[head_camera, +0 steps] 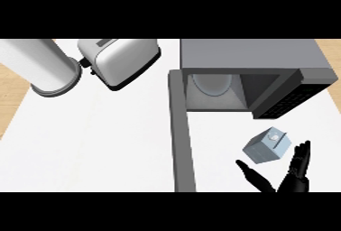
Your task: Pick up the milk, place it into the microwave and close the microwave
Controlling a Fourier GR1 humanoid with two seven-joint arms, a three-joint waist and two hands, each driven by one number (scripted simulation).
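Observation:
The milk (268,145), a small pale blue-grey carton with a white cap, stands on the white counter in front of the microwave (253,58). My right hand (296,173) is open just below and to the right of the carton, fingers straight up along its right side and thumb (253,176) spread out below it, not touching it. The microwave stands open, showing its dark cavity with a round glass plate (213,83) inside. Its door (181,131) swings out toward me on the left of the carton. My left hand does not show.
A silver toaster (120,58) lies at the back centre-left, and a tall white cylinder (47,67) stands at the back left. The microwave's control panel (290,99) is on the right of its front. The white counter (93,144) stretches left of the door.

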